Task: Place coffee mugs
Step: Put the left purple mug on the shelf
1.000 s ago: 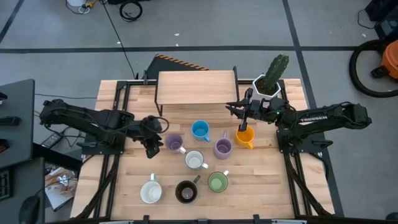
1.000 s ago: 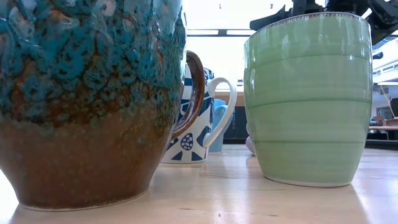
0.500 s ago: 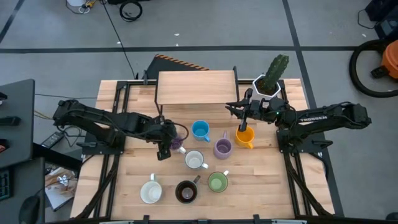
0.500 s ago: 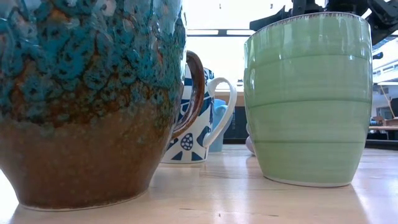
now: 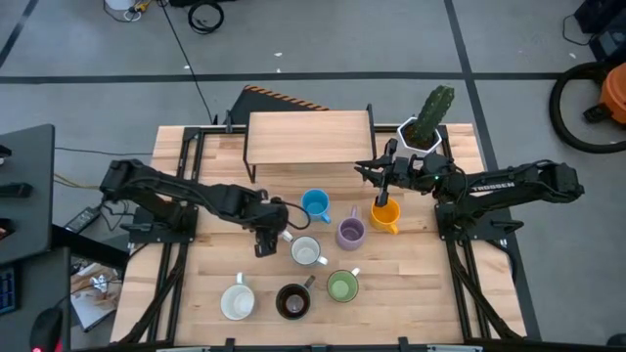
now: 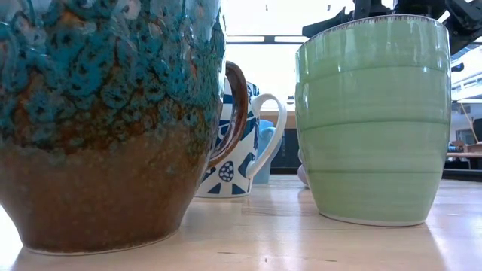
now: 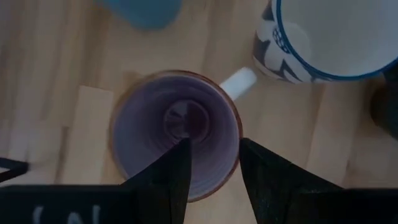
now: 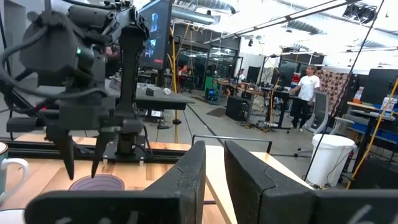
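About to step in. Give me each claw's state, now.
Left claw: open, above a lilac mug, not yet closed on it.
Right claw: slightly open, above the orange mug; holding nothing visible.

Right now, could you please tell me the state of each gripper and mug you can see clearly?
Small lilac ceramic mug: upright, empty.
Left gripper: open, over that mug.
Orange ceramic mug: upright.
Right gripper: slightly open, above the orange mug.
Glossy green ceramic mug: upright.
Brown-and-teal glazed mug: upright.
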